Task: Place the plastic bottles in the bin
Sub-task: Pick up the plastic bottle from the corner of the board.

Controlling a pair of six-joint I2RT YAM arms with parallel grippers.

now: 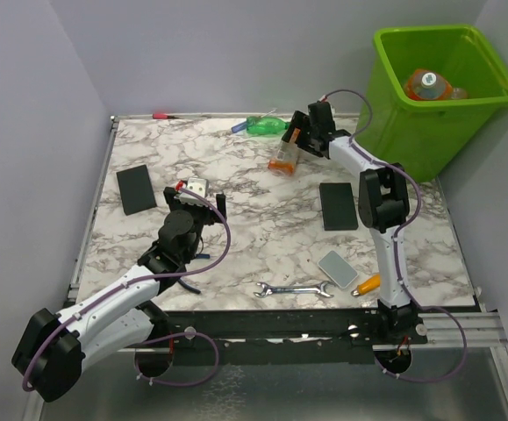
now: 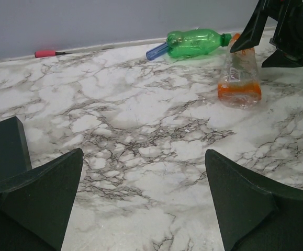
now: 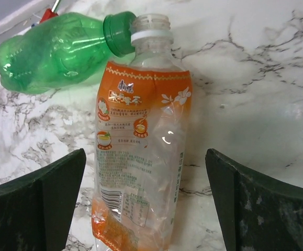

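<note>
A clear plastic bottle with an orange label (image 3: 141, 120) lies uncapped on the marble table, between the fingers of my open right gripper (image 3: 145, 157); neither finger touches it. From above, that bottle (image 1: 282, 160) lies just below the right gripper (image 1: 296, 140). A crushed green bottle (image 1: 267, 126) lies right behind it, its cap (image 3: 117, 32) against the clear bottle's neck. The lime-green bin (image 1: 416, 132) stands at the back right with an orange bottle (image 1: 427, 86) inside. My left gripper (image 2: 143, 178) hovers open over bare marble, well short of both bottles (image 2: 239, 76).
Black slabs (image 1: 136, 189) (image 1: 338, 206) lie left and right of centre. A grey slab (image 1: 338, 268), a wrench (image 1: 294, 289) and an orange-handled screwdriver (image 1: 368, 284) lie near the front edge. A red-handled tool (image 1: 164, 115) lies along the back wall, and a blue handle (image 1: 239, 129) beside the green bottle.
</note>
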